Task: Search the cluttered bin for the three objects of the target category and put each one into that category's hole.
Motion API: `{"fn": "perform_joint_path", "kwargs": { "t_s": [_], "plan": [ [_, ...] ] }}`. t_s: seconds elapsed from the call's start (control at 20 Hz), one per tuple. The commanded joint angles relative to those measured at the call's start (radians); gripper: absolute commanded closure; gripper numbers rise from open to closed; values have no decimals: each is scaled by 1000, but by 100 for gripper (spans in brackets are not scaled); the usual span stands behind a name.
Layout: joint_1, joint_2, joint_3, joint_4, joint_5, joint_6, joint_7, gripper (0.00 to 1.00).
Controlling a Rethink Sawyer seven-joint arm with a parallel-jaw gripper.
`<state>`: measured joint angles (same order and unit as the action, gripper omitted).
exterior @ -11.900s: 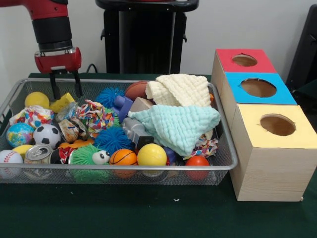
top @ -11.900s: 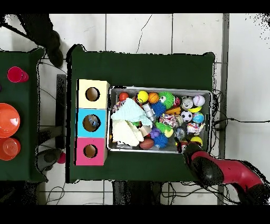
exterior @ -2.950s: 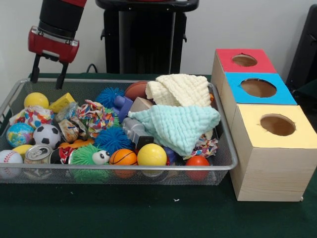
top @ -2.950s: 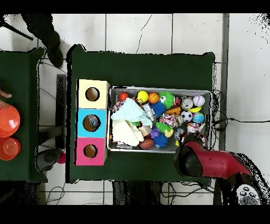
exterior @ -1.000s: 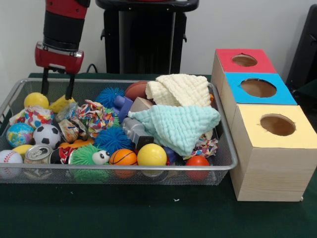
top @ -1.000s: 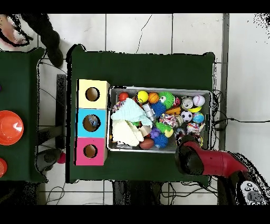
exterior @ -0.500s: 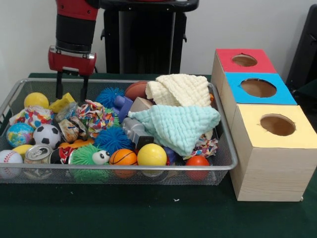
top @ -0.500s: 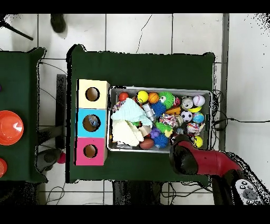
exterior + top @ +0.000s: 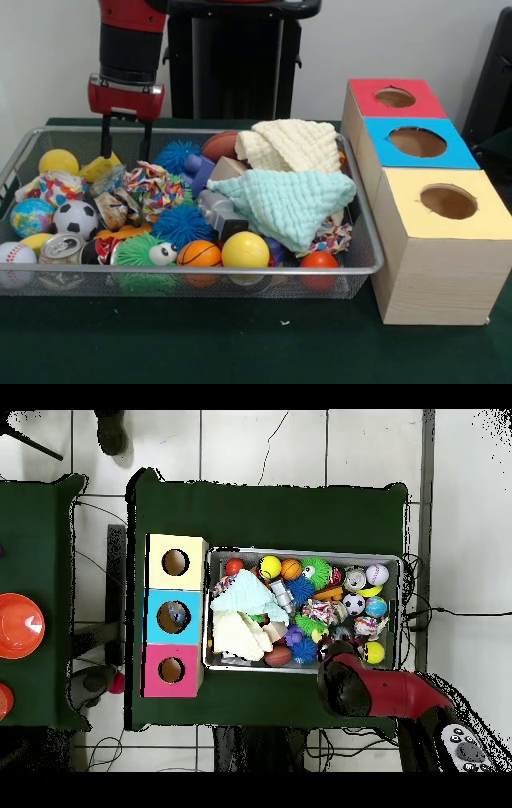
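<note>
Two parted fingers of the empty end effector are held above the far edge of the wire bin, where balls, cloths and toys are piled beside three holed boxes.

A red arm with a black band is seen. It ends in a red wrist block. Two thin dark fingers, seemingly plain, are carried by the gripper.

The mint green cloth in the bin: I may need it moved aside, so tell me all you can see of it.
The mint green cloth looks like soft, crinkled fabric, loosely folded with corners drooping. It lies in the wire bin on its boxes' side, draped over other items. A cream cloth lies partly under its far edge, and a grey object pokes out beside it. Nothing grips it.
</note>
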<state>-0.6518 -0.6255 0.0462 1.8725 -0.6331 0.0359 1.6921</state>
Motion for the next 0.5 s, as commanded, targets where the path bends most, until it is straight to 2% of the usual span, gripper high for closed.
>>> {"fn": "perform_joint_path", "kwargs": {
  "t_s": [0.05,0.5],
  "plan": [
    [22,50,36,-1,2,-70,135,0],
    [20,68,33,-30,-4,-88,128,0]
  ]
}}
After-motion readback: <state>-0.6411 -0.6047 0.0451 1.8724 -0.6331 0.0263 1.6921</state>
